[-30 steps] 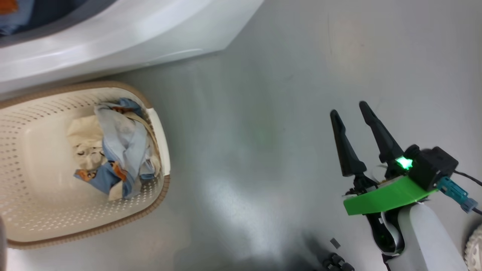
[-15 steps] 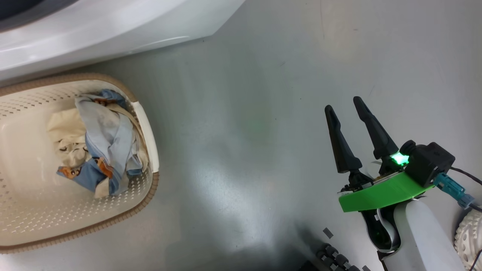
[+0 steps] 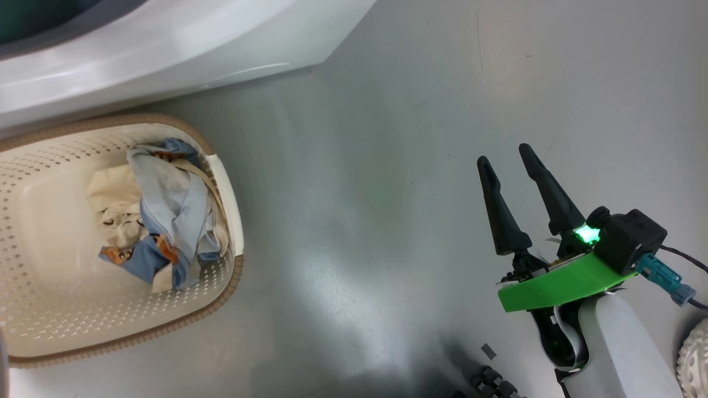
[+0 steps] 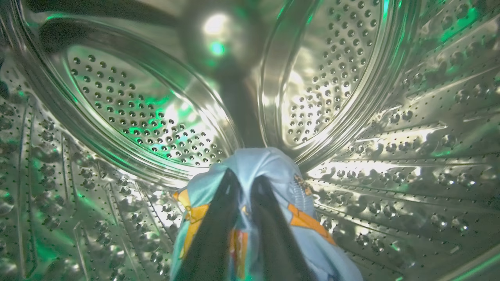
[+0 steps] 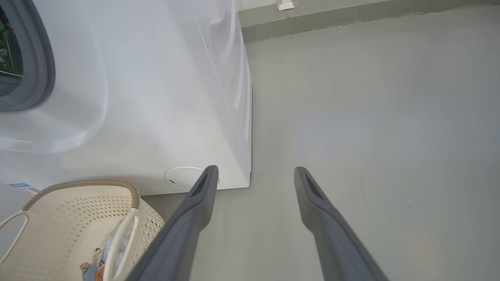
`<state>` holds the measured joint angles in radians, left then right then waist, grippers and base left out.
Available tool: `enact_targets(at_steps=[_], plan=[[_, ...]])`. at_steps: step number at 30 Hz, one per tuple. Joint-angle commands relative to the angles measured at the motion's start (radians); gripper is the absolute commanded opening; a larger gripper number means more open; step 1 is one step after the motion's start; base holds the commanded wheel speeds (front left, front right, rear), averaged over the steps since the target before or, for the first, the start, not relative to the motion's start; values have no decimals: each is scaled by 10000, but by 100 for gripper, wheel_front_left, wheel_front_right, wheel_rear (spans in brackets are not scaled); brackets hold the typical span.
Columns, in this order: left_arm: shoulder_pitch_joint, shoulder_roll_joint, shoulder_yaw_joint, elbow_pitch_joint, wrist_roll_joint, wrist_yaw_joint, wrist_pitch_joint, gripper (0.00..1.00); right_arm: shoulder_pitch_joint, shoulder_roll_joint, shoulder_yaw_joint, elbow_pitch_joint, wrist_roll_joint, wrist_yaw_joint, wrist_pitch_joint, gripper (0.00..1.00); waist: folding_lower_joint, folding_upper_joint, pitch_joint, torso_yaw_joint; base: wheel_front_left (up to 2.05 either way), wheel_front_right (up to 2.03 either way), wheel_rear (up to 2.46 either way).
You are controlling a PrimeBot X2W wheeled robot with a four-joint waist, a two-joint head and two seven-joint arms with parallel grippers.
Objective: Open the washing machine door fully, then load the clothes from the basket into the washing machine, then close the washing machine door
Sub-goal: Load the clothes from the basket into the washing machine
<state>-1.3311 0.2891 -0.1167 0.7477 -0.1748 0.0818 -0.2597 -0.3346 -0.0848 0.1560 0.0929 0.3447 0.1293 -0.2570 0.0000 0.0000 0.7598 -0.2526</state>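
Inside the washing machine's steel perforated drum [image 4: 136, 117], my left gripper [image 4: 245, 177] is opening to let go of a blue garment with orange print [image 4: 273, 171], which hangs over its fingers. The rest of the clothes [image 3: 166, 210], pale blue, cream and blue with orange print, lie heaped in the cream basket [image 3: 110, 119] on the floor before the white washing machine [image 3: 166, 38]. My right gripper [image 3: 504, 155] hovers open over bare floor, well right of the basket, holding nothing. From the right wrist, that gripper [image 5: 256, 170] points past the machine's corner [image 5: 156, 97]. The washing machine door is out of view.
The grey gasket ring [image 5: 39, 58] and the round filter cover [image 5: 183, 177] show on the machine's front. The basket [image 5: 78, 183] stands close against it. Grey floor [image 3: 387, 193] stretches between basket and right arm. My base wheel [image 3: 694, 359] sits at the lower right.
The head camera swung a little, shifting the whole picture. The blue garment seen at the machine's opening a second ago is gone from that corner. The right gripper stays open and still.
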Motion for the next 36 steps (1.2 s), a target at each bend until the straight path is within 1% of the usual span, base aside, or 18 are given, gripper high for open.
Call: enact_targets(at_steps=[1, 8, 15, 28, 36], plan=[[-25, 358, 84, -54, -8, -52, -19, 100, 176, -48, 224, -166, -46, 14, -47, 100, 0, 0, -47, 32, 0, 0, 0], [-261, 88, -6, 1088, -136, -71, -17, 100, 195, -69, 191, -138, -61, 14, -47, 100, 0, 0, -258, 126, 0, 0, 0], [-340, -60, -45, 1562, -197, -86, -19, 100, 197, -106, 119, -124, -93, 14, -47, 100, 0, 0, -557, 289, 0, 0, 0], [901, -656, 53, 1126, -405, -129, -20, 100, 374, -242, 8, 36, -137, 14, -47, 100, 0, 0, -1617, 827, 0, 0, 0], [1773, -1020, 380, 552, -675, -133, -20, 100, 543, -298, -84, 24, -215, 14, -47, 100, 0, 0, -2122, 1133, 0, 0, 0]])
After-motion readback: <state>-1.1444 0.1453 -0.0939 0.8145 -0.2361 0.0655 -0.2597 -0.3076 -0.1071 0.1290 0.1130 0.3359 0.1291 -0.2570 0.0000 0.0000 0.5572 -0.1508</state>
